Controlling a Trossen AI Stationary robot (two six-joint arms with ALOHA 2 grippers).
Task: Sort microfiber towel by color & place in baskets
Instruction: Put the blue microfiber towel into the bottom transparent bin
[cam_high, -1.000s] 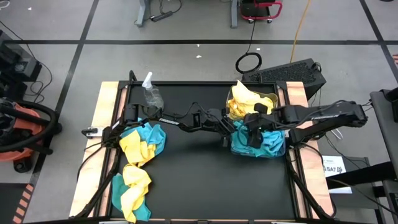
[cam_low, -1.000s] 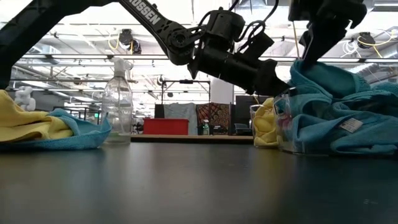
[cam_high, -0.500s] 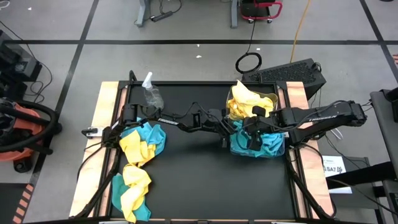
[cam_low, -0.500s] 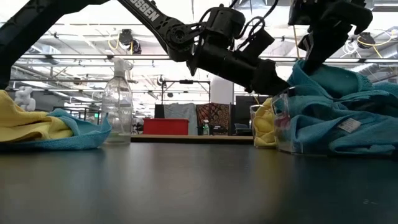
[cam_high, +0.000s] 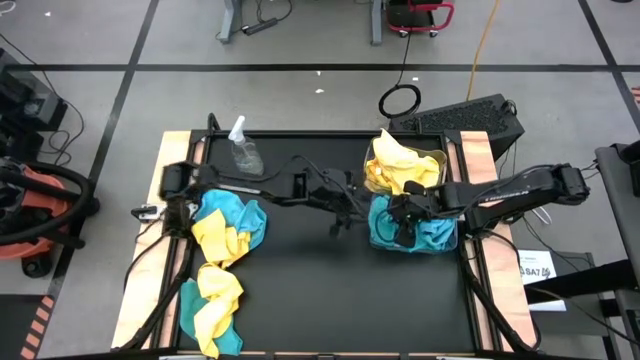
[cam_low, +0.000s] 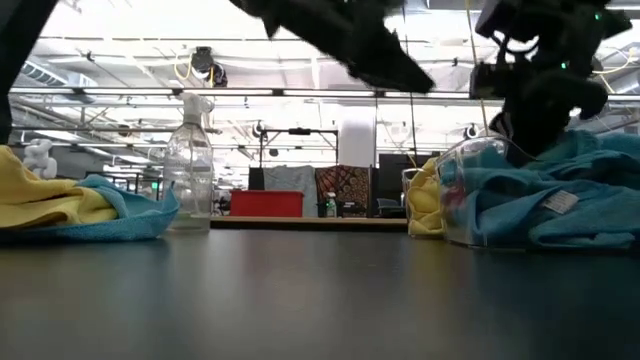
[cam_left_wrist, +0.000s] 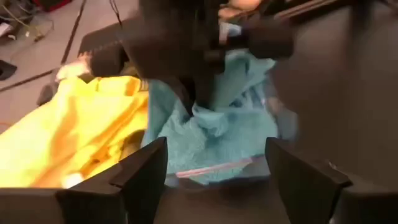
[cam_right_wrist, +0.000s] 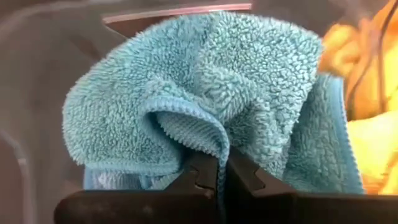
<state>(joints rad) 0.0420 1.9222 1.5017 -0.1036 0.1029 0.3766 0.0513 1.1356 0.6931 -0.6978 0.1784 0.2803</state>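
Left gripper (cam_high: 345, 215) now pulled back from the teal-filled basket (cam_high: 452, 243), fingers spread, right gripper (cam_right_wrist: 217, 177) lowered into that basket, pinching a teal towel (cam_right_wrist: 205, 93), yellow towels (cam_high: 400, 165) in the neighbouring basket.

Clear spray bottle (cam_high: 243, 150) upright near far left corner of black table (cam_high: 310, 290), white trigger top. Same bottle in low view (cam_low: 188, 165), standing on tabletop. Wood strips (cam_high: 160, 190) along table's left and right edges. Black bulky box on floor beyond far right corner, coiled black cable (cam_high: 400, 100) beside it. Orange-and-black vacuum (cam_high: 30, 215) on floor at left. Red cart (cam_high: 420, 15) at top. Yellow cord (cam_high: 483, 45) across grey floor. Red box (cam_low: 266, 203) in room behind table.
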